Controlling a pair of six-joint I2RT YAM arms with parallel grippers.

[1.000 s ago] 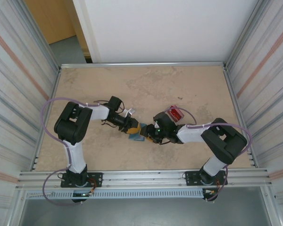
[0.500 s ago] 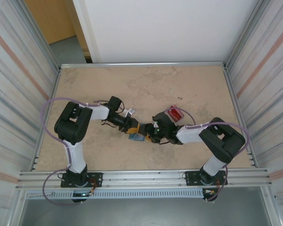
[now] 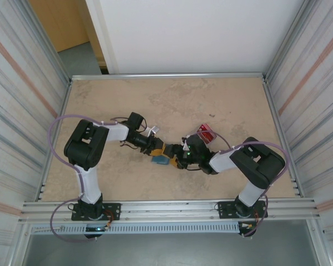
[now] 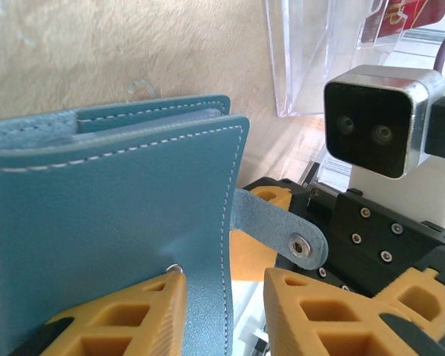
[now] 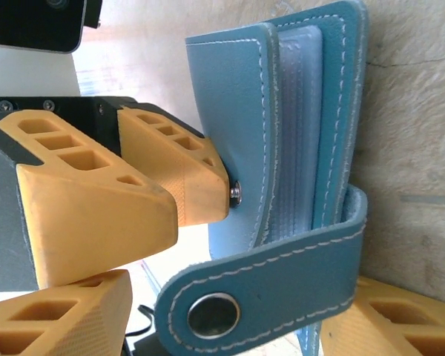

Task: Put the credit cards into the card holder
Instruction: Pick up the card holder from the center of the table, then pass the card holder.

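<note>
While the left gripper (image 4: 226, 285) has both fingers outside one cover of the part-open card holder (image 5: 297, 111), not clamping it, the right gripper (image 5: 245, 289) gapes around its snap tab (image 4: 297, 241); the credit cards (image 3: 207, 133) lie beyond the holder, nearer the right arm.

No word, number or brand can be read anywhere. The credit cards (image 4: 411, 15) inside the clear plastic case (image 4: 300, 67) carry pale markings, but these are cut off at the top edge of the left wrist view and are too blurred to make out. The card holder (image 5: 230, 111) and its metal snap (image 5: 213, 315) are plain.
</note>
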